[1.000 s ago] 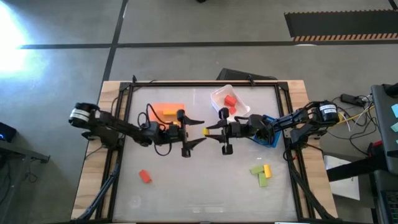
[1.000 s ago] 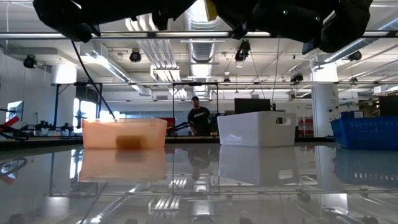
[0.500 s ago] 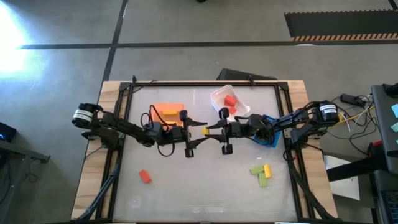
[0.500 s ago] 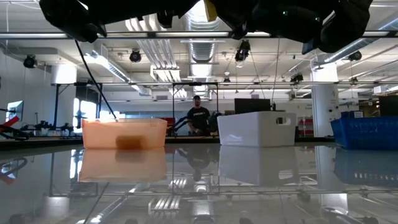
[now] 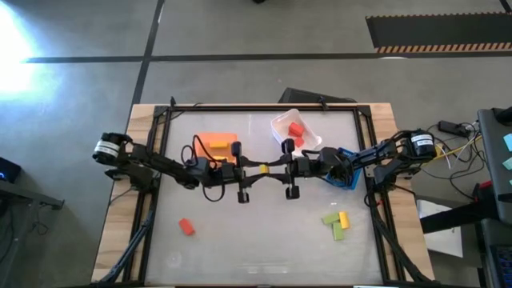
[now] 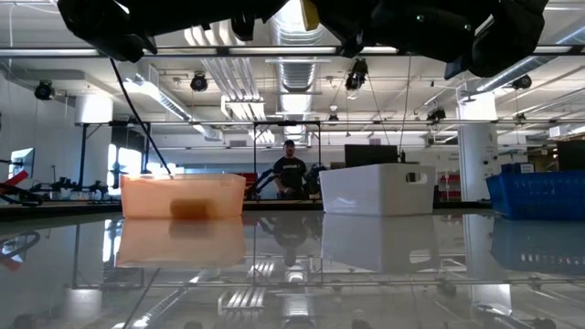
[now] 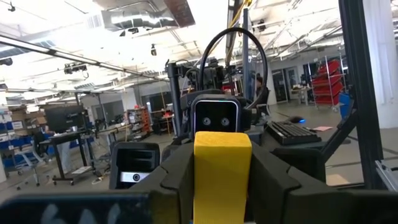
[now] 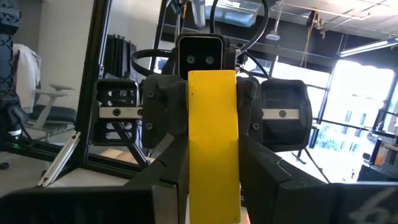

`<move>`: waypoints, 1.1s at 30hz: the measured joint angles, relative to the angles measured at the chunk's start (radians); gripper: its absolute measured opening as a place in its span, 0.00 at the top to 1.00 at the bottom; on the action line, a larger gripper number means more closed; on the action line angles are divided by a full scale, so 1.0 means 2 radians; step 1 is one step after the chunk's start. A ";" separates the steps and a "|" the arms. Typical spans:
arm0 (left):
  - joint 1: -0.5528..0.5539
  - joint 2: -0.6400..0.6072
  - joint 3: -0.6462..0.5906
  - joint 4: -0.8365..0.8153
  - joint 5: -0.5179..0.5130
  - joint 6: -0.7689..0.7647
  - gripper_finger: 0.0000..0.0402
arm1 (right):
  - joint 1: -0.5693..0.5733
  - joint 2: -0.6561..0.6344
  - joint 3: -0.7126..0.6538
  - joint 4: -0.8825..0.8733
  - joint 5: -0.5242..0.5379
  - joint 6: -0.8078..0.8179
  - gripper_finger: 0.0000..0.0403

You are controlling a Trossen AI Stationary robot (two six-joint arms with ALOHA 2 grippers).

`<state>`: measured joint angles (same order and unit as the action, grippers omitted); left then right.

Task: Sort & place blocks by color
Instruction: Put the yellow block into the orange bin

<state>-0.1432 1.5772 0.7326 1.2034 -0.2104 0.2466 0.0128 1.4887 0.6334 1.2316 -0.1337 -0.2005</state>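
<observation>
Mid-air handover of a yellow block above the table centre. The left gripper and the right gripper meet nose to nose, and both wrist views show each pair of fingers pinching the same block from opposite ends, so it is held by both arms at once, clear of the table.

The orange bin lies at about 10 o'clock from the block, the white bin at about 1 o'clock with red blocks in it, and the blue bin at 3 o'clock, largely under the right arm. Loose pieces remain: a red block at about 8 o'clock, and green blocks with a second yellow block at about 4 o'clock.

To do the step well, the receiving arm should be gripping squarely on the block's flat faces before the giving arm lets go. That release should be a straight opening with no twist, followed by a level retreat along the shared axis. The right arm gives and the left arm receives. A skewed pinch risks the block pivoting and dropping.
</observation>
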 joint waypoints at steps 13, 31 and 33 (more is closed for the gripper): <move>0.002 -0.004 0.002 -0.030 -0.044 -0.026 0.77 | 0.000 -0.003 0.000 -0.009 0.037 0.003 0.38; 0.065 -0.133 0.100 -0.629 -0.096 -0.221 0.77 | 0.000 -0.161 0.000 -0.289 0.121 -0.005 0.44; 0.078 -0.130 0.129 -0.710 -0.096 -0.230 0.77 | 0.000 -0.178 0.000 -0.312 0.123 -0.005 0.44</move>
<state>0.0130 1.3182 0.9908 -0.2160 -0.4019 -0.2144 0.0124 1.1322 0.6334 0.6067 0.1124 -0.2100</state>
